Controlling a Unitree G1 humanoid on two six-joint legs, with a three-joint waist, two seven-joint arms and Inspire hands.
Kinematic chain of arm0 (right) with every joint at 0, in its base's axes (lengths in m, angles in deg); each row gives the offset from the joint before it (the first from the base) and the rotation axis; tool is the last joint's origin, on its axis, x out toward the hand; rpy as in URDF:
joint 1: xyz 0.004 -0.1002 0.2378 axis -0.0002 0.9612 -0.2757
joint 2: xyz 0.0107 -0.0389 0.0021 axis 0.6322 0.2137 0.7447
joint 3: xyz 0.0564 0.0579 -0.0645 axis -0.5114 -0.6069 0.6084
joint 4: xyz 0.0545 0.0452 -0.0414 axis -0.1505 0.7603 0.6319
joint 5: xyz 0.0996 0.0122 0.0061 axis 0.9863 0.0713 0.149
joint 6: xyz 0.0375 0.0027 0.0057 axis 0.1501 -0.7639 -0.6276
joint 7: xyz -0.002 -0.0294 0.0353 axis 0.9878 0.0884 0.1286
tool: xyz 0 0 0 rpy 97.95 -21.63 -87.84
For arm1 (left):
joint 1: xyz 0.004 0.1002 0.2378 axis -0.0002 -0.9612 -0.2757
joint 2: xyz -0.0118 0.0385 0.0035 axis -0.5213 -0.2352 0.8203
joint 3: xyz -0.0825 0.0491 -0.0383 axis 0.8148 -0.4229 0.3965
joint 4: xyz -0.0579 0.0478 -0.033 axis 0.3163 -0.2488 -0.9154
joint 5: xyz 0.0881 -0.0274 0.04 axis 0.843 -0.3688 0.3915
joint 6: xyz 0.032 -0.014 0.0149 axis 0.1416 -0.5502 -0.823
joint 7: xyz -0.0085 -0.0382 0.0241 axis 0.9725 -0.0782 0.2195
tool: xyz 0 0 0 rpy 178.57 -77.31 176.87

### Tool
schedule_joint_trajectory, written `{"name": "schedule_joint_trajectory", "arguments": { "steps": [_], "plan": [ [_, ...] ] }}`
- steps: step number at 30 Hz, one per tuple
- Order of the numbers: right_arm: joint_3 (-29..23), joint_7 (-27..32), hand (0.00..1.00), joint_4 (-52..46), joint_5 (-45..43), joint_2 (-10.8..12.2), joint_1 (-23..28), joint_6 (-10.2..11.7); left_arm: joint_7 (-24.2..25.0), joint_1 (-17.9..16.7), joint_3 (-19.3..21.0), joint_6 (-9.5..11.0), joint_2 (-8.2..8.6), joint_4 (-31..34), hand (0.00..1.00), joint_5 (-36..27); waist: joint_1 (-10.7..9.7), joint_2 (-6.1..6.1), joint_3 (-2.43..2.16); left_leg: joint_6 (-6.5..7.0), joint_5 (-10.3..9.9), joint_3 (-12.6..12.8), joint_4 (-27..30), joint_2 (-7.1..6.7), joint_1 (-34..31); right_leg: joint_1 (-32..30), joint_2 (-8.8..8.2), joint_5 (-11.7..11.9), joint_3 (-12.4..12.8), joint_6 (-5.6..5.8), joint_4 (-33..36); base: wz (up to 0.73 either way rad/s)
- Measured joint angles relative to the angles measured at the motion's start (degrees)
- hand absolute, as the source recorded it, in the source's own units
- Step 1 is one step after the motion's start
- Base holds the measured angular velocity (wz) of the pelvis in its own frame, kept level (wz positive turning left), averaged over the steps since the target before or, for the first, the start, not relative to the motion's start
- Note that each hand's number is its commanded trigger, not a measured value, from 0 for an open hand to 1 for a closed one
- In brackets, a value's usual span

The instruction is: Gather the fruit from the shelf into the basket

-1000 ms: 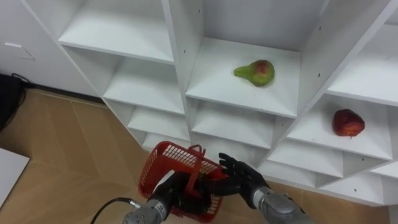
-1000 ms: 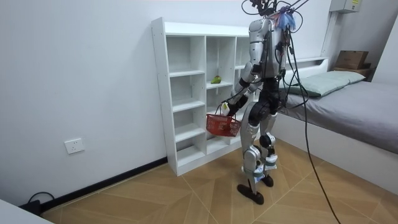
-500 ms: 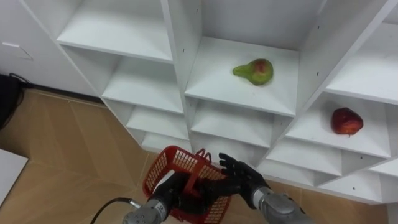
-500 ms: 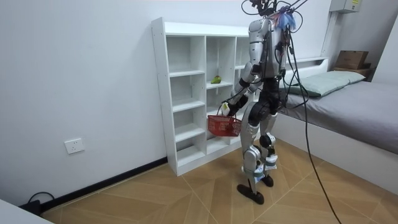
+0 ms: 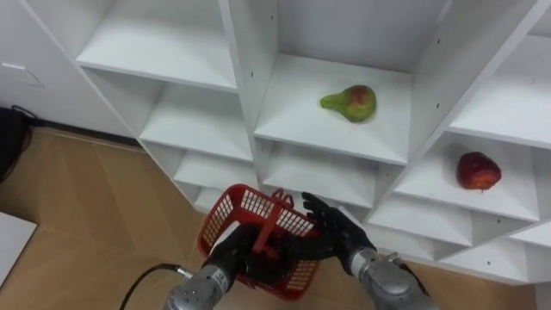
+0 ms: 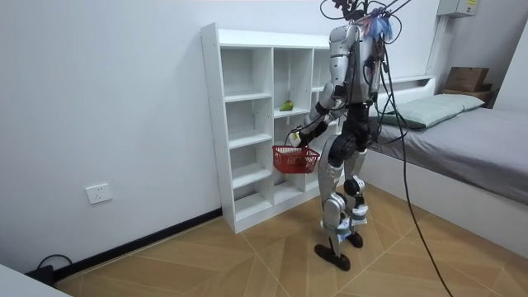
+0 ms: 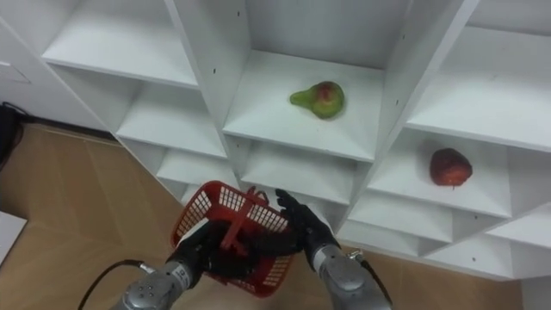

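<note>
A red mesh basket (image 5: 258,234) hangs in front of the white closet (image 5: 250,77), at the height of its lower shelves. My left hand (image 5: 227,260) is shut on the basket's upright handle from below left. To the right, my right hand (image 5: 334,238) is open, its straight fingers resting against the basket's right rim. A green-and-red pear (image 5: 351,101) lies on the middle compartment's shelf above the basket. One compartment lower and to the right sits a red apple (image 5: 469,170). In the room view I stand facing the closet (image 6: 247,124) with the basket (image 6: 294,158) held out before me.
The closet's other compartments hold nothing. Wood floor (image 5: 95,215) lies below and to the left, with a dark object (image 5: 10,138) at the far left edge. A bed (image 6: 462,132) stands on the room view's right, behind me.
My left hand has lifted the basket a little higher and closer to the closet; the fruit has not moved.
</note>
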Motion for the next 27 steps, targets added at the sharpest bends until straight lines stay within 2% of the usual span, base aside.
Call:
{"name": "schedule_joint_trajectory", "arguments": {
  "steps": [3, 9, 12, 15, 19, 25, 27],
  "plan": [
    [-0.8, 0.1, 0.00, -1.7, -3.4, -0.2, 1.6, 0.0, 0.0, -1.1, 0.5, 0.0, 0.03, 0.0, 1.00, 0.0, -0.1, -0.32, -0.23, 0.01, 0.0, 1.1, -0.3, -0.01, 1.3, 0.8, 0.11, -0.1, 1.0, 0.11, 0.0, -0.15],
    [-1.0, 1.4, 0.00, -10.5, -11.3, -1.6, 6.4, 0.0, -0.8, -1.7, 1.1, 0.1, -0.08, 0.2, 1.00, 0.0, -0.3, -1.00, -0.65, 0.03, 0.0, 1.2, -0.9, 0.00, 3.0, 2.2, 0.42, -0.1, 1.4, 0.07, -0.2, -0.03],
    [-1.0, 2.3, 0.00, -11.7, -14.2, -2.4, 6.7, 0.0, -1.6, -1.9, 1.6, 0.1, -0.17, 0.2, 1.00, 0.0, -0.2, -1.24, -0.66, 0.03, 0.0, 1.2, -1.1, -0.01, 3.9, 2.9, 0.46, -0.1, 1.5, 0.06, -0.3, -0.02],
    [-1.0, 2.3, 0.00, -14.3, -19.3, -3.1, 6.9, 0.0, -1.3, -2.1, 3.0, 0.2, -0.39, 0.1, 1.00, 0.0, 0.3, -2.12, -0.65, -0.04, 0.1, 1.4, -1.9, 0.03, 5.0, 3.2, 0.73, -0.1, 2.7, 0.02, -0.3, -0.13],
    [-0.9, 2.4, 0.00, -20.0, -23.5, -4.0, 8.4, -0.1, -1.4, -2.8, 4.8, 0.2, -0.37, 0.1, 1.00, 0.0, 0.4, -3.13, -0.72, -0.04, 0.1, 1.4, -2.9, 0.00, 6.2, 4.2, 0.97, -0.1, 3.0, 0.03, -1.1, -0.06],
    [-0.4, 2.3, 0.00, -28.0, -27.7, -5.4, 9.0, -0.6, -1.9, -3.4, 5.6, 0.2, -1.39, 1.3, 1.00, 0.0, 0.8, -4.48, -0.60, -0.04, 0.1, 1.2, -3.4, 0.06, 7.2, 4.7, 1.05, -0.1, 3.5, 0.08, -1.1, -0.04],
    [-0.3, 2.2, 0.00, -30.1, -27.7, -5.9, 9.2, -0.4, -1.9, -3.5, 6.2, 0.4, -1.49, 1.3, 1.00, 0.0, 1.6, -5.09, -0.27, -0.05, 0.1, 1.0, -3.6, 0.06, 7.9, 5.0, 1.21, -0.1, 4.1, 0.08, -1.1, -0.13]
  ]
}}
